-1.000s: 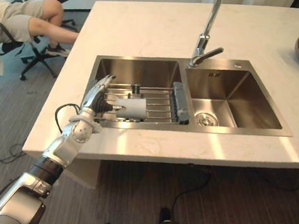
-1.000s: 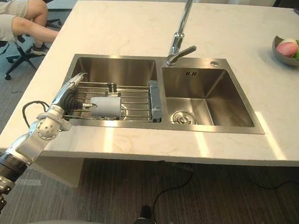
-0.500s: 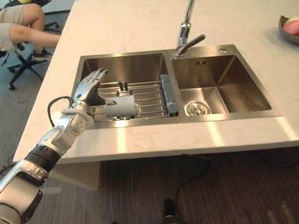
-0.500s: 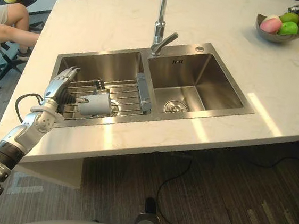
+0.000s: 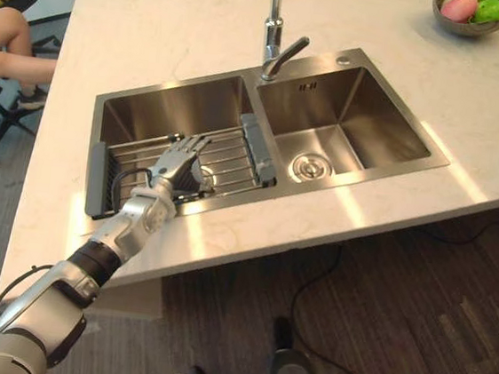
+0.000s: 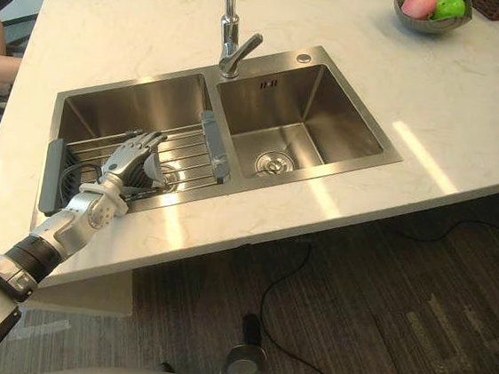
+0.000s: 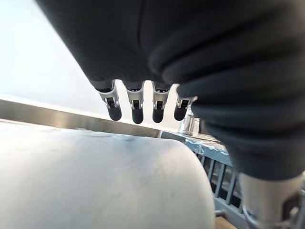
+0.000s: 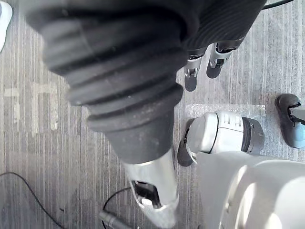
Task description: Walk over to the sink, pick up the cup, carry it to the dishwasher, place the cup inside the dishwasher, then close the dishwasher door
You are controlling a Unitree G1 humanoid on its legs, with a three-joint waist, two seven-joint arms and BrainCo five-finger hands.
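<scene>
cup: pale grey-white smooth cylindrical cup | pose: lay on its side | place: on wire rack across left basin of stainless steel double sink | state: largely covered by left hand, fingers straight above it, not curled round
</scene>
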